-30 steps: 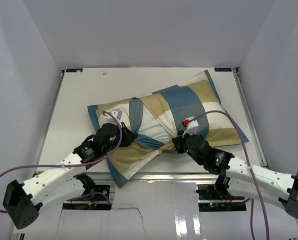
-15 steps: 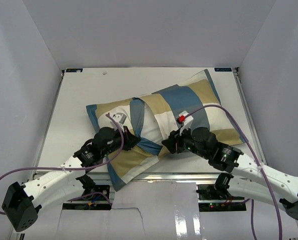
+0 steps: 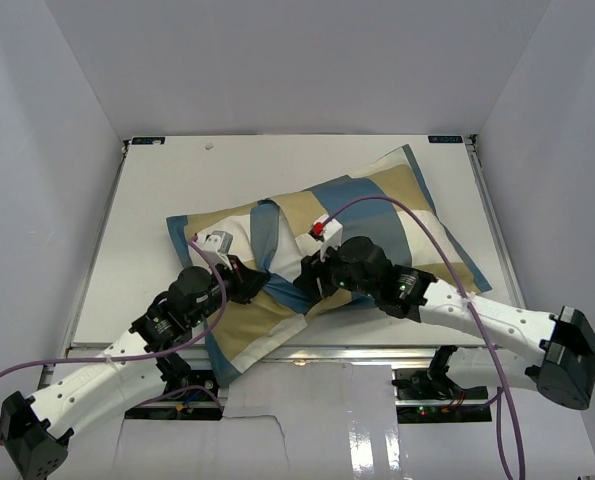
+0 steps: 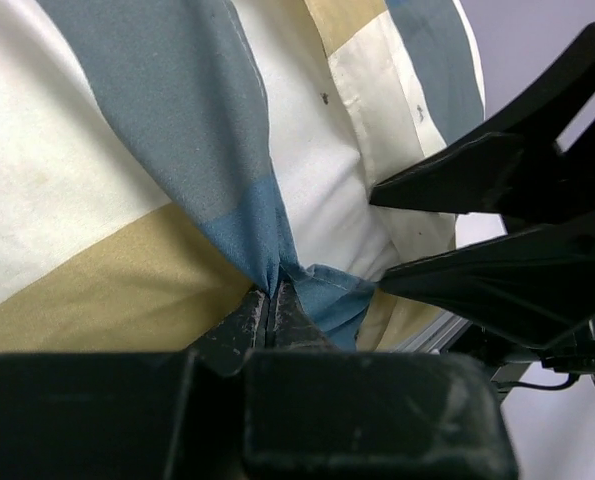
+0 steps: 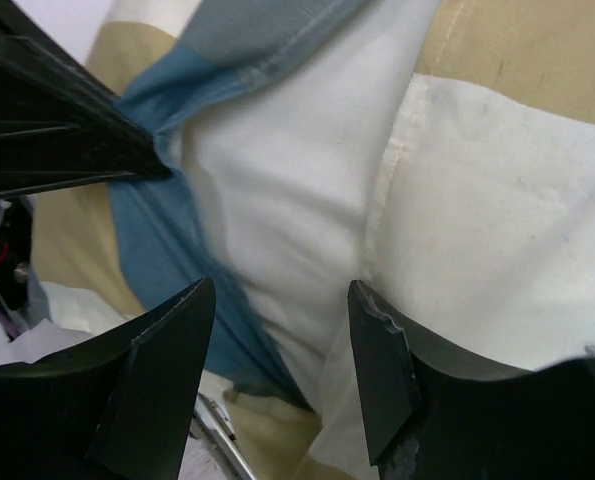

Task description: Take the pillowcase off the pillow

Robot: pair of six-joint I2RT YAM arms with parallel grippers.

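The pillowcase (image 3: pixel 397 205), in blocks of blue, tan and cream, lies across the table with the pillow inside it. White pillow (image 5: pixel 277 190) shows through the case's opening between blue hems. My left gripper (image 3: pixel 249 281) is shut on a gathered blue fold of the pillowcase (image 4: pixel 262 235), its fingertips (image 4: pixel 260 312) pressed together on the cloth. My right gripper (image 3: pixel 307 283) hangs open just over the bare white pillow, with nothing between its fingers (image 5: pixel 382 345). The two grippers are close together, and each shows in the other's wrist view.
The white table (image 3: pixel 157 200) is closed in by white walls at the back and both sides. A metal rail (image 3: pixel 317 352) runs along the near edge, and the pillowcase's lower corner (image 3: pixel 222 360) hangs over it. A purple cable (image 3: pixel 417 215) arcs over the pillowcase.
My right gripper has let go of the pillowcase, opened, and moved left toward the left gripper. The pillow and case have shifted left and nearer. My left gripper kept its grip.
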